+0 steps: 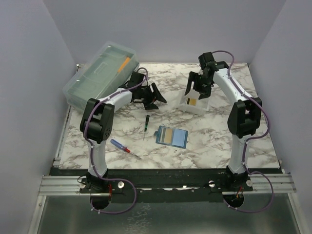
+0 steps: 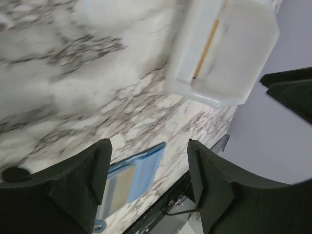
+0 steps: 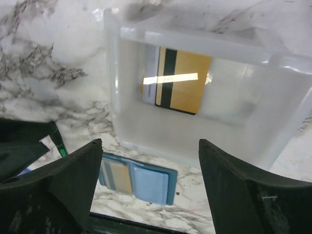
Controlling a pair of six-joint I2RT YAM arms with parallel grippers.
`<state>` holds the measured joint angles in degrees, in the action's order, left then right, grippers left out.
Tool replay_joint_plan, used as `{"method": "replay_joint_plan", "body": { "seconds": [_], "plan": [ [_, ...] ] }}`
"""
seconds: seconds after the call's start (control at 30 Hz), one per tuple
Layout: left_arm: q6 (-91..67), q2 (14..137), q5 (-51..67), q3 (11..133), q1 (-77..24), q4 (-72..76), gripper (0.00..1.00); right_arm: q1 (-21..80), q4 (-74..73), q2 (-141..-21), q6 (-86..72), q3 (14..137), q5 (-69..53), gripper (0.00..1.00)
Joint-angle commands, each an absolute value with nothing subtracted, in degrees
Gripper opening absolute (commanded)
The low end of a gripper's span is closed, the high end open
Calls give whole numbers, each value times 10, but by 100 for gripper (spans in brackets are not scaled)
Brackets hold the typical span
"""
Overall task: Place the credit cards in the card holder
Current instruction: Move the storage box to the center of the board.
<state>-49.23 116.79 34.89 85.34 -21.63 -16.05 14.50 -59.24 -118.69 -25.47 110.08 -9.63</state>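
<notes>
Glossy gold cards (image 3: 183, 83) lie in a translucent tray (image 3: 156, 144), perhaps stacked.

- Top view is bright, with soft shadows on the marble table (image 1: 214, 141)
- A white glare stripe crosses the gold credit card (image 3: 187, 95)
- Left wrist view is blurry, even the white tray (image 2: 229, 58)

I see the marbled table (image 1: 219, 141) carrying a clear lidded box (image 1: 100, 75) at its far left corner and a white tray (image 1: 195, 103) toward the far edge. The open card holder (image 1: 171, 136) lies near the middle, a dark screwdriver (image 1: 146, 124) beside it, and a red-and-blue screwdriver (image 1: 124, 147) toward the near left corner.
</notes>
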Motion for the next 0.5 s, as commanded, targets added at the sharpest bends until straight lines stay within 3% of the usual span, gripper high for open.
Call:
{"method": "replay_joint_plan", "body": {
  "seconds": [0.0, 0.2, 0.3, 0.47],
  "plan": [
    [-483, 1110, 362, 785, -186, -173, 69, 139, -588, -1227, -346, 1100, -33, 83],
    [-478, 1096, 367, 766, -175, -173, 69, 139, -516, -1243, -351, 1071, -14, 88],
    [-479, 1096, 369, 764, -174, -172, 69, 139, -493, -1255, -348, 1067, -4, 99],
    [-478, 1102, 371, 769, -174, -172, 69, 140, -472, -1278, -341, 1055, 20, 100]
  ]
}}
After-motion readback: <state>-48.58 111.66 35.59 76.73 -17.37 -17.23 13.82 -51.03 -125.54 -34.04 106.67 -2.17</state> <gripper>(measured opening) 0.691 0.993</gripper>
